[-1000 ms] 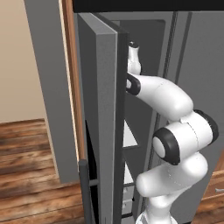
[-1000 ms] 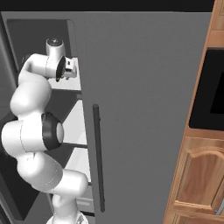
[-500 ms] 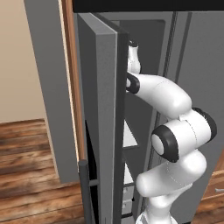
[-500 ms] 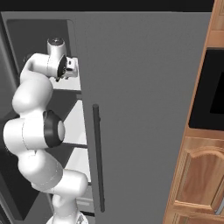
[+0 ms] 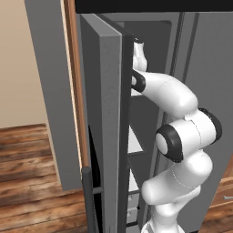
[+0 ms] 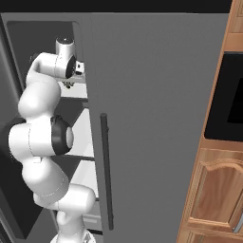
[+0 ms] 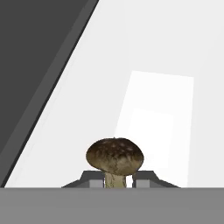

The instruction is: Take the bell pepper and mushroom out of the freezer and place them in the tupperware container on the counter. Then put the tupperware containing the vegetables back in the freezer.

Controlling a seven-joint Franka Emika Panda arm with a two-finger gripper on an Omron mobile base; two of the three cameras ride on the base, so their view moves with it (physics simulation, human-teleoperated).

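Gripper (image 7: 117, 180) at 6 o'clock in hand view, clenched on the pale stem of the mushroom (image 7: 115, 157), white freezer shelf (image 7: 175, 65) beneath, dark freezer wall (image 7: 30, 57) toward 10 o'clock

Left base view looks forward from behind-left, past the open grey freezer door's (image 5: 107, 132) edge into the tall grey freezer compartment (image 5: 145, 118). Right base view faces the same compartment (image 6: 42, 42) from behind-right. Hand view sits close above a white shelf (image 7: 157, 87).
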